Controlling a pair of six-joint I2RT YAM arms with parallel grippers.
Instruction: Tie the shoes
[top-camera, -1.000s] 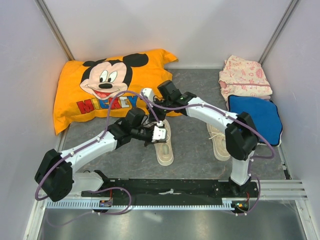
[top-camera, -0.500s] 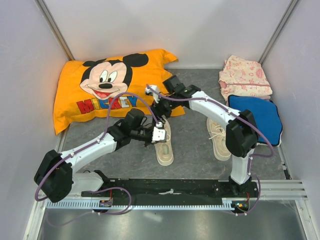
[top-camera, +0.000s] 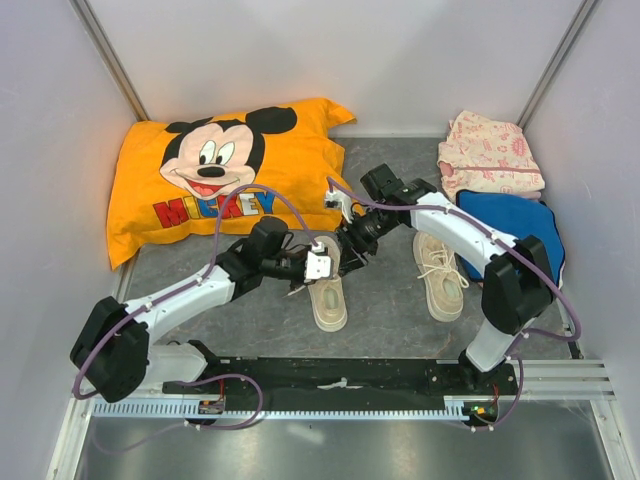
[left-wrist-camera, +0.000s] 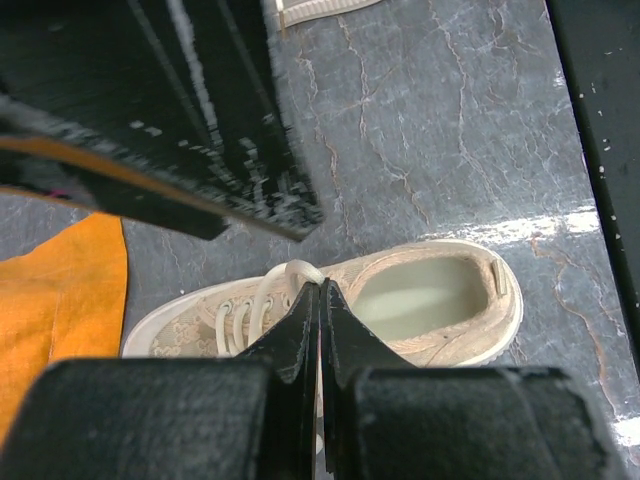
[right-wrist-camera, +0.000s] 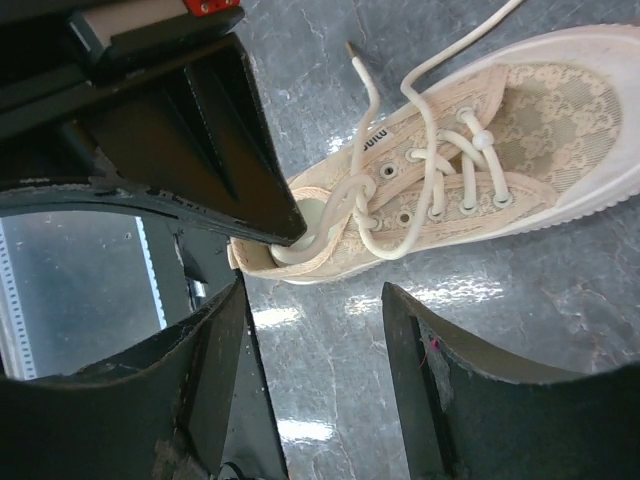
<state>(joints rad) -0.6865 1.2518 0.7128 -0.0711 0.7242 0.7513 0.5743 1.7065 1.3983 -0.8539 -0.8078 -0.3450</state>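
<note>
step: tie bow on central sneaker (top-camera: 327, 290), on the table (top-camera: 385, 315) beside its mate (top-camera: 440, 275) | left gripper (left-wrist-camera: 320, 290) clenched, possibly pinching the lace loop (right-wrist-camera: 340, 205) | right gripper (right-wrist-camera: 312, 320) released, hovering above | advice: take the loose lace end (right-wrist-camera: 376, 95) squarely, pull gently

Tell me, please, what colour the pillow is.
The pillow is orange with a Mickey Mouse print; clearest in the top external view.
</note>
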